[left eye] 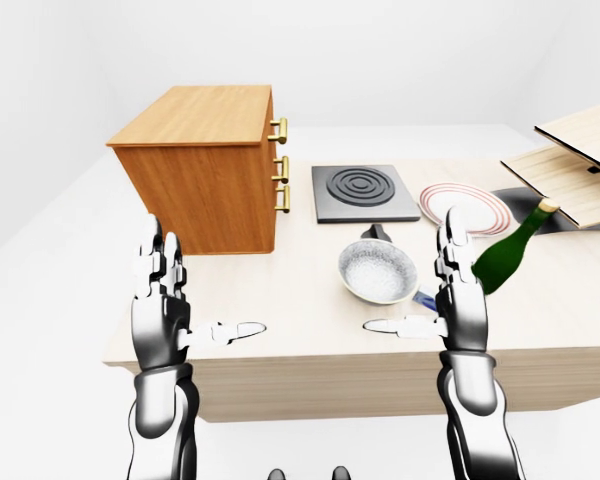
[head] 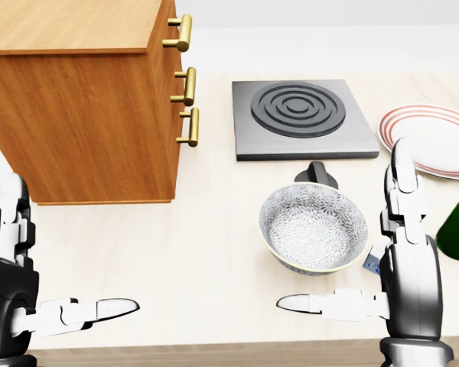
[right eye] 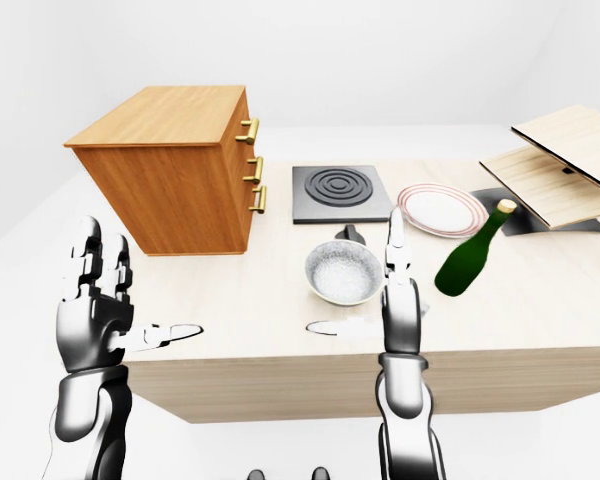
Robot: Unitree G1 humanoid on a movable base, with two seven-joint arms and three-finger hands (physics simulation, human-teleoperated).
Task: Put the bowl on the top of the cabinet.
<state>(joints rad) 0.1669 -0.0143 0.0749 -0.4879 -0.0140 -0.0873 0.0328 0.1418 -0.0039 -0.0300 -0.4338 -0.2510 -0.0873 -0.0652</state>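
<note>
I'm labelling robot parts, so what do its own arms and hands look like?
Both the left hand and right hand are glossy silver metal with black joints, segmented fingers and a white thumb. Forearms are silver and black too. No cables, markings or sleeves show.

Room: plain white walls (left eye: 400, 50) and white floor (left eye: 40, 300), evenly and softly lit; no strong shadows are cast. Furniture: one light wood counter (left eye: 280, 290), seen from its near edge. Light wood panels (right eye: 570, 165) are stacked at its far right corner.

bowl (head: 314, 227) – beside cabinet (head: 80, 107), hands open
</note>
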